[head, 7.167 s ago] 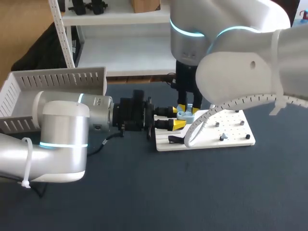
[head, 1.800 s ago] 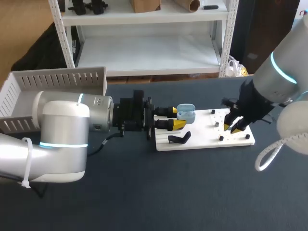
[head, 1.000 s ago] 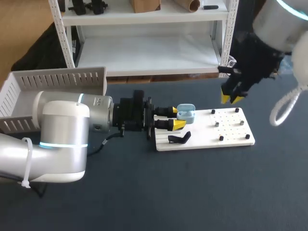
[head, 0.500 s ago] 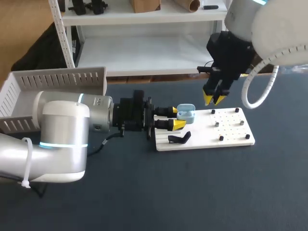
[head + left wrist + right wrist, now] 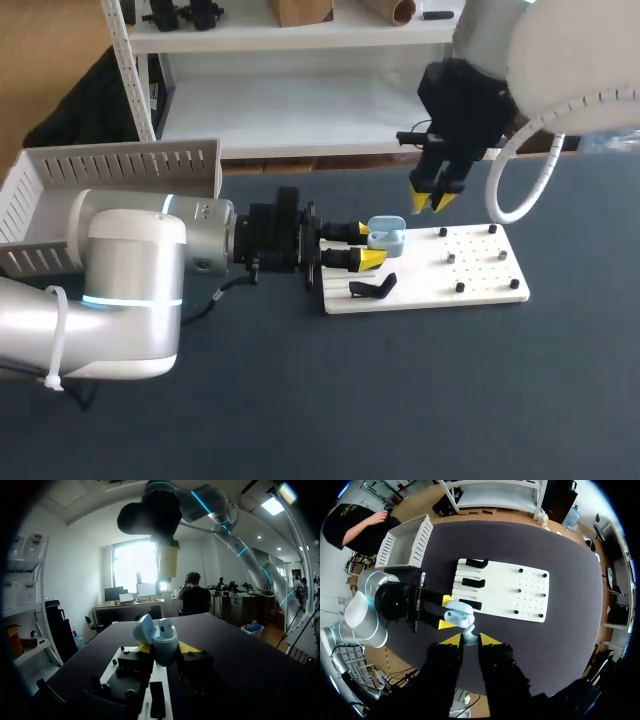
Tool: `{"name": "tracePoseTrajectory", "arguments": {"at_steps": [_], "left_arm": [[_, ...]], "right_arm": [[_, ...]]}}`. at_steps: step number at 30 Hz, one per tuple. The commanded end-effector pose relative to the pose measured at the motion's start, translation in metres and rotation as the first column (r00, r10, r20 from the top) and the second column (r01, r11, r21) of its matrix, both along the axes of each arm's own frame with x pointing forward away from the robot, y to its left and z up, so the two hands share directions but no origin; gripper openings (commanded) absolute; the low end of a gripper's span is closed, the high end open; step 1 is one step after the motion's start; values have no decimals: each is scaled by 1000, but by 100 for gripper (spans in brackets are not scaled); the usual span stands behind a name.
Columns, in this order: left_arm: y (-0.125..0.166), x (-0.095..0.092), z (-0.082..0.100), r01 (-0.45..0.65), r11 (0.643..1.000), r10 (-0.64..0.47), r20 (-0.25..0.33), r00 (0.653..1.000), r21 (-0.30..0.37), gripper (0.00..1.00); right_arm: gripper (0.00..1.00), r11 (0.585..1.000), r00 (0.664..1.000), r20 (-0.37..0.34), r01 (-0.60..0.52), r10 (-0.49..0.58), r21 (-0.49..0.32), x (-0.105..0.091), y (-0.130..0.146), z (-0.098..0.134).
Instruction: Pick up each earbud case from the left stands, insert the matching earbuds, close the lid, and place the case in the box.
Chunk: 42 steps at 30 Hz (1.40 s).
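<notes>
One pale-blue earbud case (image 5: 388,241), lid (image 5: 387,222) open

Dark, matte blue-grey table (image 5: 400,400) across the lower head view. Behind its far edge, white metal shelving (image 5: 300,100) on a brown wooden floor (image 5: 50,60). In the left wrist view, pale walls (image 5: 75,570), a bright window (image 5: 132,562), a glowing ceiling lamp (image 5: 274,505).

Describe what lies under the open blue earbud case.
The earbud case, held by the left gripper, is over the white board's edge, next to a black stand. Whatever sits directly beneath is covered by the case itself.
</notes>
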<state>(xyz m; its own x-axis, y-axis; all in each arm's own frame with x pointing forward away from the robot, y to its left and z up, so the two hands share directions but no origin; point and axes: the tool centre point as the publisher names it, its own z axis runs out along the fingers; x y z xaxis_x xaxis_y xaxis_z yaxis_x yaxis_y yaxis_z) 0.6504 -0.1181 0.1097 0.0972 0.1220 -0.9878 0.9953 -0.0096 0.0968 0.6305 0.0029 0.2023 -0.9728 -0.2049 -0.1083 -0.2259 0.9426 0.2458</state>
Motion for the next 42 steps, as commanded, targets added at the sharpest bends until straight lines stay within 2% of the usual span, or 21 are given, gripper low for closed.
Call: {"name": "tracePoseTrajectory", "arguments": {"at_steps": [1,9,20,42], "left_arm": [[0,-1,-1,-5,1000,5,2,1000,-3,0],[0,-1,-1,-5,1000,5,2,1000,-3,0],[0,-1,-1,-5,1000,5,2,1000,-3,0],[0,-1,-1,-5,1000,5,2,1000,-3,0]], "right_arm": [[0,1000,998,64,10,-11,14,-14,11,-1],[0,999,998,70,3,-6,40,-15,31,-3],[0,1000,998,55,10,-11,22,-17,44,-17],[0,999,998,54,8,-10,35,-10,52,-28]]}}
